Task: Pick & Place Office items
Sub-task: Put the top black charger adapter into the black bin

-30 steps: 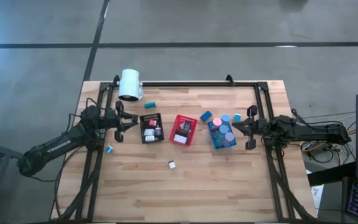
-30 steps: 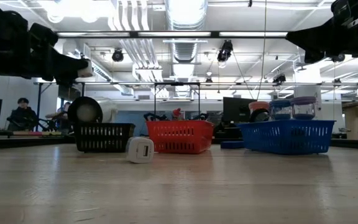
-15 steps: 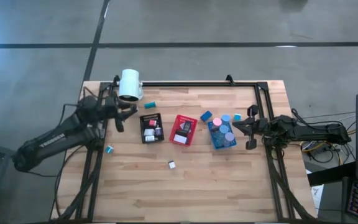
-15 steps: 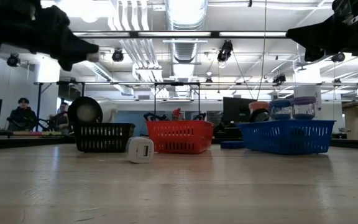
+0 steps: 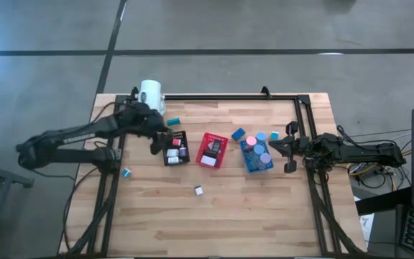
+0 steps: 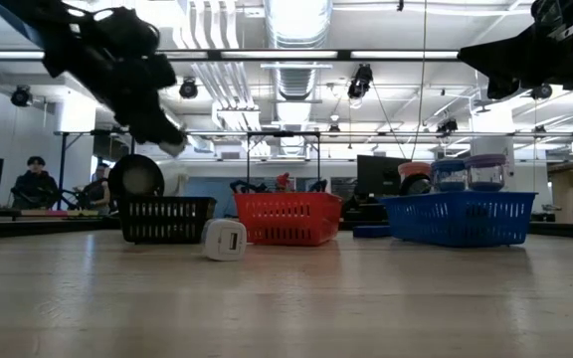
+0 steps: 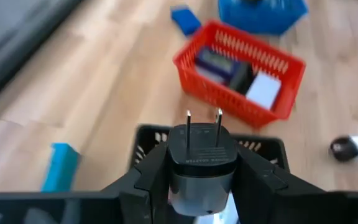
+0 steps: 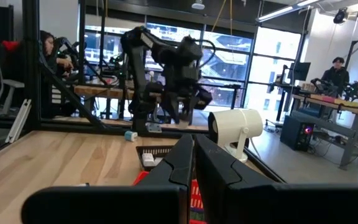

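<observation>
1. We have swung the left gripper [image 7: 194, 180] from the table's left edge in toward the black tray [image 5: 175, 147]; a second ago it hung over the wood between the frame rail and the tray, and now it hovers at the tray's far-left corner.
2. Our left pincer is clenched around a small black plug adapter [image 7: 202, 163], prongs pointing forward, away from the wrist. The black tray lies directly ahead of and below the fingers, and the red tray [image 7: 241, 74] sits farther ahead.
3. We judge this to be the carry phase ending: the adapter is over the drop zone, so lowering and releasing should come next.
4. The right gripper [image 5: 288, 147] has not moved; it waits with fingers pressed together and empty, just beside the blue tray [image 5: 256, 157].
5. A white charger block [image 5: 199, 190] rests unsorted on open wood, well apart from both pincers, and a teal bit [image 5: 126, 173] lies near the left arm.
</observation>
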`<state>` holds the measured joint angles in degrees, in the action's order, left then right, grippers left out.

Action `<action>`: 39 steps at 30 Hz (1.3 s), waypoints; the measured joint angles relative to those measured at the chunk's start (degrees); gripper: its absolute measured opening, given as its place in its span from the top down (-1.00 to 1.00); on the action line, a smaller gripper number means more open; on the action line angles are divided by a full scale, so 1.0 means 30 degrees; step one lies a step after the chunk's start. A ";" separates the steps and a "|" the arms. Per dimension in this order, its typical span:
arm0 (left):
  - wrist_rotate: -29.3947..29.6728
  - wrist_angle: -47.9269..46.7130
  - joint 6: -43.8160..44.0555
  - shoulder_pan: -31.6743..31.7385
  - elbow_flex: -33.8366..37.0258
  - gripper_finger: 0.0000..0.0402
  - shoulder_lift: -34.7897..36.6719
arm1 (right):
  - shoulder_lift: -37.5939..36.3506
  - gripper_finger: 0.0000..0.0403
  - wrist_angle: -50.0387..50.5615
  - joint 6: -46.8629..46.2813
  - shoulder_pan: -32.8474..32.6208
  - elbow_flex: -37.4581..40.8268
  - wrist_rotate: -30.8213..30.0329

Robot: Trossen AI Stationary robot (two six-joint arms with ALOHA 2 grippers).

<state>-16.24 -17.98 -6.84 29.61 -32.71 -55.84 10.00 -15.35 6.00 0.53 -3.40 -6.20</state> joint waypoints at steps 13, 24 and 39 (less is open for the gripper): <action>0.2690 -0.0624 0.0152 -0.2300 -0.1197 0.34 -0.6108 | 0.0073 0.94 0.0028 0.0051 -0.0005 0.0000 0.0000; 0.3917 -0.0370 0.0099 -0.2465 -0.1291 0.34 -0.8507 | 0.0095 0.94 0.0028 0.0000 -0.0004 0.0000 -0.0002; 0.4056 -0.0520 0.0208 -0.2465 -0.1203 -0.32 -0.7871 | 0.0102 0.94 0.0021 0.0000 -0.0005 0.0000 0.0000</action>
<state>-4.08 -19.54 -6.22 22.22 -36.32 -79.45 10.31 -15.29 6.00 0.52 -3.40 -6.20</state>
